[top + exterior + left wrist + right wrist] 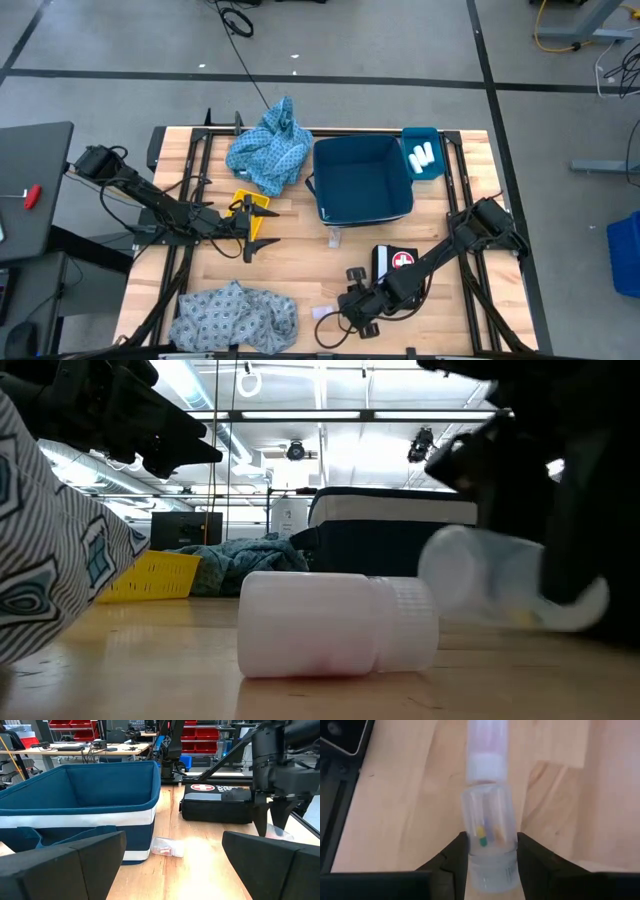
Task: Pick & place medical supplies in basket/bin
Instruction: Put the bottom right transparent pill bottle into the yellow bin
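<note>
While the pale wooden worktop (300, 270) stands on a grey floor crossed by dark lines, the low view looks past it into a hall with bright ceiling lamps, and the left wrist view shows red shelves and cluttered benches behind.

The right gripper (489, 851) is low over the near part of the worktop, and its jaws are closed on a small clear plastic vial (487, 827) with coloured bits inside; the two dark fingers (455, 857) press its sides near the capped end. Just ahead of the jaws, almost end to end with this vial, a second small white-capped vial (485, 750) lies on its side on the wood. To one side of the gripper sits a black pouch with a red-and-white cross (397, 260).

The left gripper (250, 225) hovers with its jaws wide open and holding nothing. Ahead of them stands the dark-blue fabric basket with a white band (100, 795), and a tiny clear plastic vial (167, 847) lies at its foot. Beside these jaws is a yellow plastic tray (250, 203), and further off a light-blue patterned cloth (268, 150). A second light-blue patterned cloth (235, 318) lies at the near edge, well apart from both grippers. Small white rolls (420, 155) rest in a small blue bin (436, 135) beyond the basket.
</note>
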`<state>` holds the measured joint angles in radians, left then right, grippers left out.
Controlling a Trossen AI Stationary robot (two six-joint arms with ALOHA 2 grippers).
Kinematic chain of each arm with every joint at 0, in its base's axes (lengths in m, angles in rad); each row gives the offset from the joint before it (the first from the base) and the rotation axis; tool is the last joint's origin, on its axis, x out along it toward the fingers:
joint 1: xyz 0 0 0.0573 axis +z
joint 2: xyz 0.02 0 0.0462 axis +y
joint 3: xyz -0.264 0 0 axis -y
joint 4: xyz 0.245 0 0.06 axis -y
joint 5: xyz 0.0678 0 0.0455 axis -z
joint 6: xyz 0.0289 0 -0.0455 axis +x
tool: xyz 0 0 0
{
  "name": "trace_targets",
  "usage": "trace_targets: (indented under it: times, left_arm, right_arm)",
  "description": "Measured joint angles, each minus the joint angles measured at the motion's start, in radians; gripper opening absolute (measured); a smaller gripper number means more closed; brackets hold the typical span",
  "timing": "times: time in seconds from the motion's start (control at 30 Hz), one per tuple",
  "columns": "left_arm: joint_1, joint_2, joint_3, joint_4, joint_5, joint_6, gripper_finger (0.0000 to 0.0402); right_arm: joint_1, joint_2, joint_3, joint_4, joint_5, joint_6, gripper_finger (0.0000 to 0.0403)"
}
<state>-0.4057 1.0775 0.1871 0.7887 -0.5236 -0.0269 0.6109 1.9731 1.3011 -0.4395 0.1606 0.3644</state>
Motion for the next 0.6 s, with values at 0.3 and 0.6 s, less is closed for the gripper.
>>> trace_targets:
  times: [0.3,0.6]
  left_arm:
    - [0.000,0.000,0.000,0.020,0.001,0.006,0.0334]
    - [-0.001,0.000,-0.001,0.103,0.038,0.035,0.0334]
  right_arm:
    - [-0.057,-0.061,0.068,-0.063,0.231,-0.109,0.0132]
    - [-0.187,-0.134,0.066,0.263,0.412,-0.381,0.0132]
